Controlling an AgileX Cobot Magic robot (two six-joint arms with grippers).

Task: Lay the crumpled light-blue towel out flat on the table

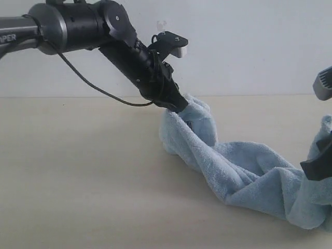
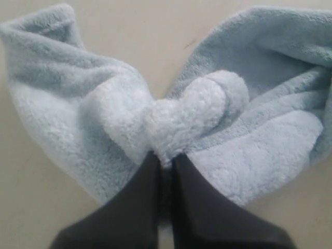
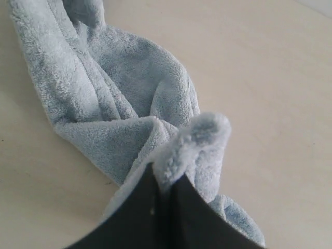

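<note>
Nearest us, bare table (image 1: 78,197); towel (image 1: 249,174) lies on it as a twisted rope, centre to rt. We see L gripper (image 1: 178,105) pinching its raised left end, R gripper (image 1: 317,165) pinching a fold at far rt.

Soft, even light, exterior view washed-out; faint shadow under towel (image 1: 244,176); wrist views slightly blurred close up.

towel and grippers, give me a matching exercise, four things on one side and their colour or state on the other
1 left gripper
2 right gripper
3 towel
4 table

a pale beige
b light blue, bunched up
c shut on towel, right edge of exterior view
d shut on towel, near middle of exterior view

Pairs: 1-d, 2-c, 3-b, 4-a
</note>
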